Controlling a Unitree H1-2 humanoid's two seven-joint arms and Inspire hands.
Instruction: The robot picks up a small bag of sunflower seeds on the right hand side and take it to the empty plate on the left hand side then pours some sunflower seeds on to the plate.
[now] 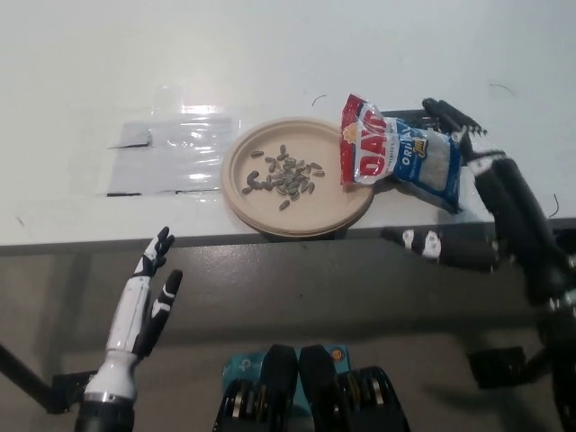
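Right hand (pixel 490 211), black, hangs released with fingers spread, just right of the seed bag (pixel 396 153), which lies on the surface (pixel 90 72) against the plate (pixel 301 211) holding seeds (pixel 283 175). Withdraw it clear without nudging the bag. Left hand (pixel 144 301) rests open, near left, in front of the table edge.

Bright overhead light, glare on plastic sheet (pixel 171 148) (slightly soft).

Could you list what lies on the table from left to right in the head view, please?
Clear plastic sheet → paper plate holding sunflower seeds → sunflower seed bag, its top edge leaning over the plate's right rim → black right robot hand, open just beside the bag.
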